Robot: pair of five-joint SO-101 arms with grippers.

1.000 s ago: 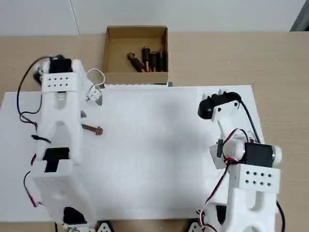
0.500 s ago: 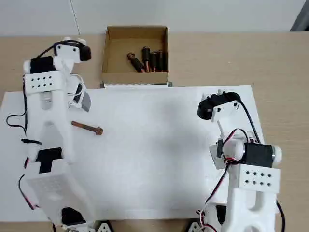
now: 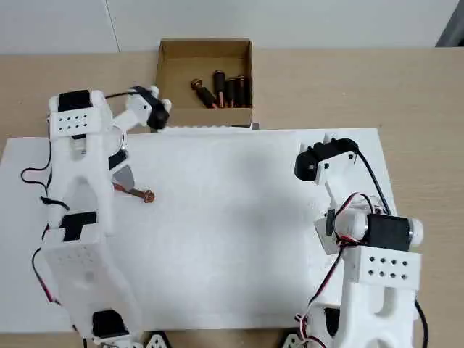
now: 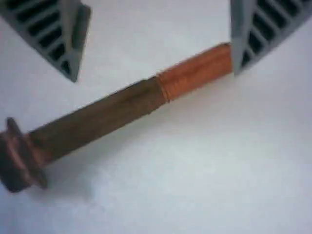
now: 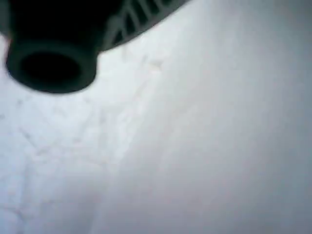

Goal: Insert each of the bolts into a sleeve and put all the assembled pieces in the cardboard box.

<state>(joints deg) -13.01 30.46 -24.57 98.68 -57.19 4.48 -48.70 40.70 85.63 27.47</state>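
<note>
So the left fingers (image 4: 61, 34) are spread wide, one either side of the bolt (image 4: 107, 114), with the copper threaded end right next to one finger. The bolt is lying flat on the white sheet (image 3: 239, 225), toward its left edge. The right fingers (image 5: 141, 17) look clamped on a black sleeve (image 5: 48, 66), held just above the sheet over on the right, hollow end facing the wrist camera. The cardboard box (image 3: 168, 80) sits on the wooden surface (image 3: 326, 87) behind the sheet, with a few assembled pieces (image 3: 221, 88) inside.
</note>
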